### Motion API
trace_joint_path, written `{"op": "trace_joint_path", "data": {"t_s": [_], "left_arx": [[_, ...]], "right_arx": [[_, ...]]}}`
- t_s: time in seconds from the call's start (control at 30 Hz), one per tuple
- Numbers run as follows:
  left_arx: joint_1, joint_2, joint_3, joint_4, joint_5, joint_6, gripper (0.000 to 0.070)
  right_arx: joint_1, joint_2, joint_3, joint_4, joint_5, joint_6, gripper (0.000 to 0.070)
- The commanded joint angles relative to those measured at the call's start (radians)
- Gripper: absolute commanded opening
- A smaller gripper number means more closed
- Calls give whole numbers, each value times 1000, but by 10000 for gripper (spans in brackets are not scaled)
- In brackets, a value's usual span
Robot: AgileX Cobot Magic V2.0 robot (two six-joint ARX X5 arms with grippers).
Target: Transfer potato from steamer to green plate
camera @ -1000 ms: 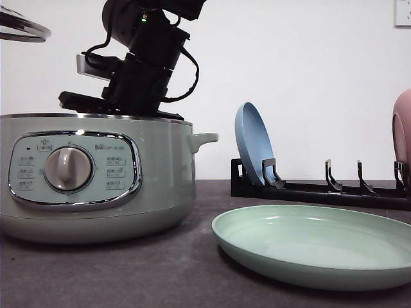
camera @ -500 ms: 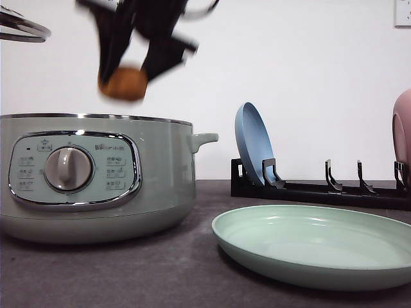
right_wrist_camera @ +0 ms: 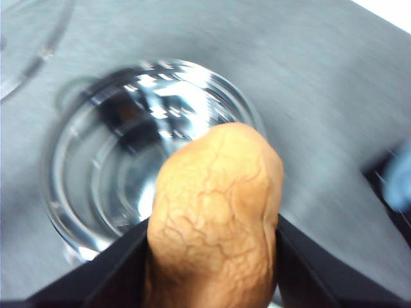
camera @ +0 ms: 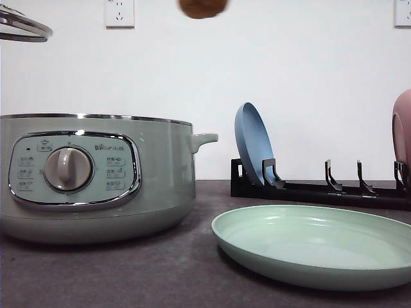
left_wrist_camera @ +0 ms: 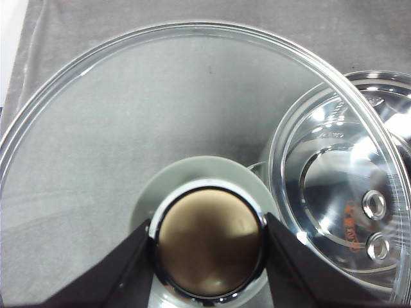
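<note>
Since half a second earlier, the potato (camera: 202, 7) was carried up and rightward, from just above the steamer (camera: 96, 176) to the top edge of the front view, well above the surface (camera: 160, 269). The right pincer (right_wrist_camera: 212, 256) was seen pinching the potato, a jaw on each flank. The left pincer (left_wrist_camera: 209, 240) was clamped on the lid knob (left_wrist_camera: 209, 247), with the glass lid (left_wrist_camera: 96, 128) held aloft. To do the carry well, travel should probably continue rightward over the green plate (camera: 314, 247), then descend low before release, lest the potato roll. Its long axis was judged to run along the fingers, the narrower end pointing away from the wrist.
</note>
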Motion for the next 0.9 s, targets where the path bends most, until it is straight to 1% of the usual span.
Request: {"op": "trace_joint_path", "data": {"t_s": [0.0,0.1,0.2,0.4,0.53,0.73,0.87], "left_arx": [[-2,-6,29,46,5,-1,9],[-3,-6,29,48,28,-1,9],[-3,-6,29,49,51,-1,9],[-19,-6,29,49,53,-1,9],[-33,-6,29,49,53,-1,9],[-50,-6,29,49,53,-1,9],[-59,-6,29,49,54,-1,9]], "right_arx": [[-2,-34,-68,26,3,-8,244],[-29,-139,-235,91,3,5,244],[-51,-233,-387,164,2,54,244],[-66,-364,-641,290,3,174,244],[-65,-393,-772,355,3,241,244],[-65,-393,-942,494,8,339,244],[-63,-390,-1034,575,60,389,244]]}}
